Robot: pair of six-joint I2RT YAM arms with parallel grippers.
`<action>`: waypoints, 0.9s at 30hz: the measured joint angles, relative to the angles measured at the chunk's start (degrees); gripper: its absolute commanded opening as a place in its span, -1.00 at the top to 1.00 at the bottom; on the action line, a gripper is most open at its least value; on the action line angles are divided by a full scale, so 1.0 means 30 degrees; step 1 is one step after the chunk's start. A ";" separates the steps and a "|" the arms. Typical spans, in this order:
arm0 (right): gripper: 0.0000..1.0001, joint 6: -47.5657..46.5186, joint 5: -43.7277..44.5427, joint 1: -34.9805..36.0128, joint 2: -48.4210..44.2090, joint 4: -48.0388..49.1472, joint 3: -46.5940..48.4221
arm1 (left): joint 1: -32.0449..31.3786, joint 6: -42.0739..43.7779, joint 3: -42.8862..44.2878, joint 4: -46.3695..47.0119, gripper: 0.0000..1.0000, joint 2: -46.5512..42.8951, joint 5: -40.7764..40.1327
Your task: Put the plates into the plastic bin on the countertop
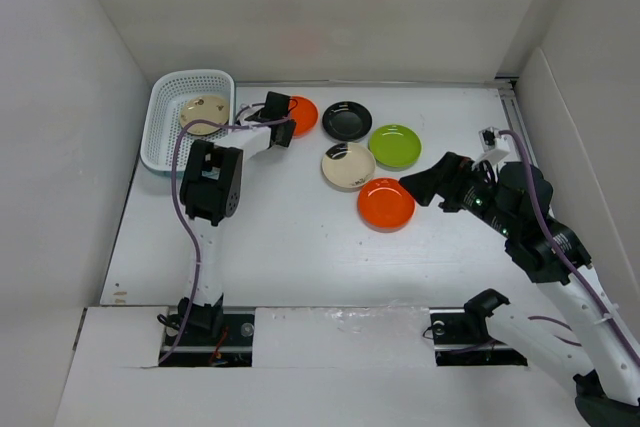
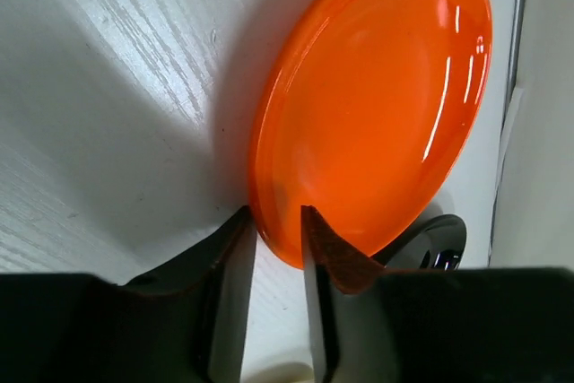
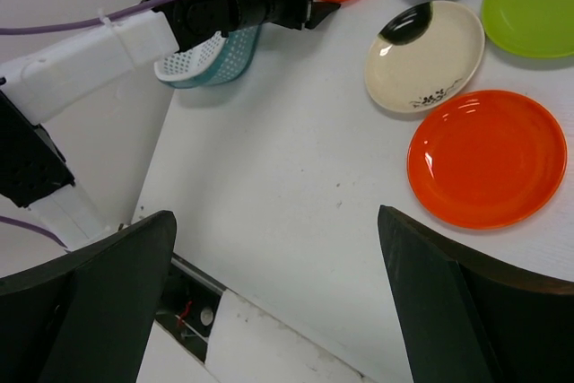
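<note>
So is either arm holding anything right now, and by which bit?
The left fingers pinch an orange plate by its near rim. The right fingers are spread wide, holding nothing.

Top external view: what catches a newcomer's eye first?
The left gripper pinches the rim of the far orange plate beside the plastic bin, which holds one cream plate. A black plate, lime green plate, second cream plate and near orange plate cluster centrally by the open right gripper.
</note>
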 measured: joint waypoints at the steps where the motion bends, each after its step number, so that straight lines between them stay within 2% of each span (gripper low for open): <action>1: -1.00 -0.0007 0.0007 0.0000 0.0000 0.0000 0.0000 | 0.0007 -0.0124 0.0029 -0.0058 0.58 0.0066 0.0058; 3: -1.00 -0.0007 0.0007 -0.0015 0.0000 0.0000 0.0000 | 0.0007 -0.0240 0.0007 -0.0044 0.69 0.0073 0.0160; 4: -1.00 -0.0007 0.0007 -0.0015 -0.0007 0.0000 0.0000 | 0.0022 -0.0299 -0.0036 -0.0029 0.85 0.0073 0.0211; 7: -1.00 -0.0007 0.0007 -0.0015 -0.0066 -0.0007 0.0000 | 0.0168 -0.0576 -0.0160 0.0124 1.00 0.0073 0.0517; 13: -1.00 -0.0007 0.0029 -0.0015 -0.0430 -0.0066 0.0007 | 0.0670 -0.0729 -0.0189 0.0379 1.00 0.0109 0.1807; 20: -1.00 -0.0153 0.0153 -0.0015 -0.0772 -0.0102 0.0007 | 0.0699 0.0714 0.0219 -0.0488 1.00 -0.0685 0.1362; 22: -1.00 -0.0153 0.0153 -0.0015 -0.0765 -0.0109 0.0007 | 0.0721 0.1902 0.1311 -0.1253 1.00 -0.0889 0.1253; 27: -1.00 -0.0160 0.0153 -0.0015 -0.0765 -0.0138 0.0007 | 0.0903 0.4408 0.6113 -0.3468 1.00 -0.1158 0.0211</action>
